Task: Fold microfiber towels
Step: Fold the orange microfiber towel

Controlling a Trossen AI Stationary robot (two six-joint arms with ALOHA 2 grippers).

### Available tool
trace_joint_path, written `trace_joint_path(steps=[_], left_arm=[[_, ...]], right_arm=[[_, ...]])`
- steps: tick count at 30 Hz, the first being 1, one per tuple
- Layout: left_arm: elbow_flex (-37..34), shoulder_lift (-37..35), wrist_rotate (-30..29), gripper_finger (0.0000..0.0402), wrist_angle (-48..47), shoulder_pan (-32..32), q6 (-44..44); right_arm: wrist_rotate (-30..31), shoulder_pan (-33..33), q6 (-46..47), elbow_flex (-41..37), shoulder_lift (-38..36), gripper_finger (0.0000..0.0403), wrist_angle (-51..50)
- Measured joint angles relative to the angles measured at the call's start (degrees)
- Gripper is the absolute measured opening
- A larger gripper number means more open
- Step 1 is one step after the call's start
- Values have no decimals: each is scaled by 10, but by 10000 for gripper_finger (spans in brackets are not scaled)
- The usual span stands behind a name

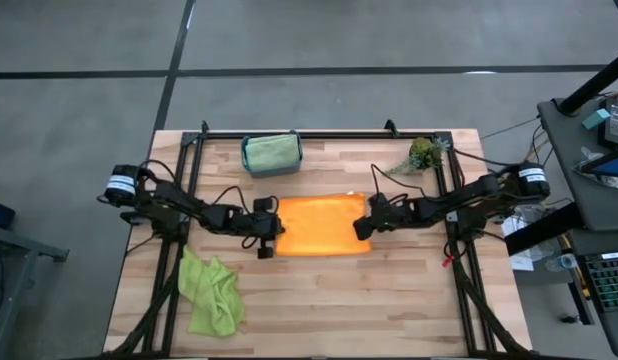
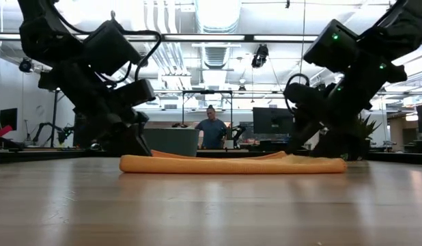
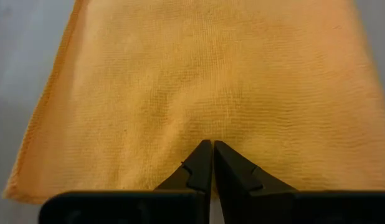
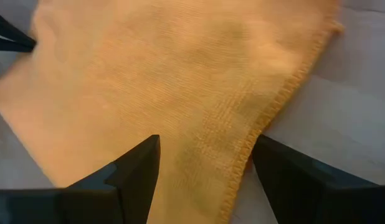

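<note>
Wooden worktop (image 1: 389,300) on a grey floor, seen from above, with an open workshop behind it in which a person (image 2: 212,131) stands well beyond the far edge. The orange towel (image 1: 319,226) lies flat between my two end effectors, already doubled into a rectangle, its layers stacked along the edge in the level view. My left end effector (image 3: 212,163) is closed, its fingertips meeting on the towel's near edge; whether cloth is pinched between them cannot be told from these views. My right end effector (image 4: 205,177) is open, its fingers spread to either side of the towel's stitched hem at a corner, low over the cloth but not gripping it.

Progress, as judged from the layout: one towel, a pale sage green towel (image 1: 270,152), sits folded in the teal bin (image 1: 247,160), beyond my left end effector toward the far edge. The orange towel appears to be partway through its folds, with at least one fold made and a further one likely to follow. The lime green towel (image 1: 211,290) lies crumpled on the near side of my left end effector, untouched and still to be folded. No pink or yellow towel shows in any view. A plant sprig (image 1: 423,155) rests beyond my right end effector and plays no part.
</note>
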Motion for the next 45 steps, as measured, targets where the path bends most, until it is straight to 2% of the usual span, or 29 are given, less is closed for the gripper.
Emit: trace_joint_path(steps=[8,11,14,18,21,26,33,36,39,45], left_arm=[[0,3,-1,3,1,0,0],[0,3,0,3,2,0,1],[0,3,0,3,4,0,1],[0,0,0,3,1,0,1],[0,-18,0,3,-36,0,14],[-2,-82,-1,3,-115,0,16],[-4,-157,-4,3,-200,0,10],[-19,-153,2,3,-188,0,10],[-41,-137,5,3,-130,0,-5],[-51,-89,13,3,-34,0,-5]], right_arm=[[-5,0,-35,20,47,245,69],[-11,0,-41,26,47,225,67],[-11,0,-43,29,48,177,66],[-9,0,-53,30,45,84,68],[-7,0,-64,30,35,23,69],[-5,0,-70,31,14,12,58],[4,0,-76,69,-26,9,-68],[20,0,-77,101,-36,9,-138],[30,1,-76,137,-31,9,-187],[31,2,-87,204,19,9,-185]])
